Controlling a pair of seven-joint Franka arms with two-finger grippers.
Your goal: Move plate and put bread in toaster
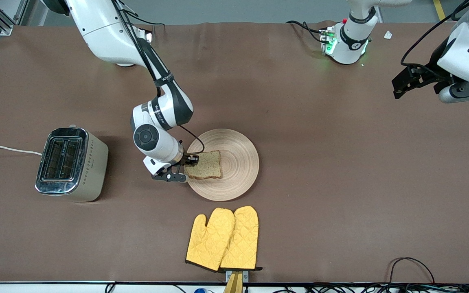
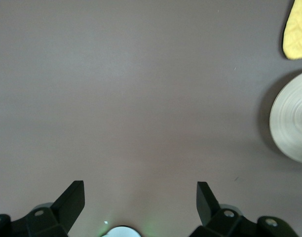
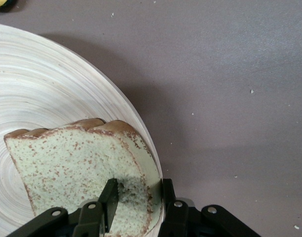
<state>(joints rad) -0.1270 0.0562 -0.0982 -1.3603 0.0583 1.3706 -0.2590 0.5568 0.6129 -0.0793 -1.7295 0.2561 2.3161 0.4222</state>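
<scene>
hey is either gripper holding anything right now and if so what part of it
The right gripper is still closing on the bread at its edge toward the toaster, over the plate rim. The left gripper waits open over bare table, holding nothing.

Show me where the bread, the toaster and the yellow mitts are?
bread (image 1: 206,163), front view, middle of the slice.
toaster (image 1: 96,156), front view, dotted cream side.
yellow mitts (image 1: 224,238), front view, where the two overlap.

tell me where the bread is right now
In the front view the bread lies on the plate, at its edge toward the toaster, with the right pincer closing on its edge; the oven mitts lie nearer the camera.
</scene>
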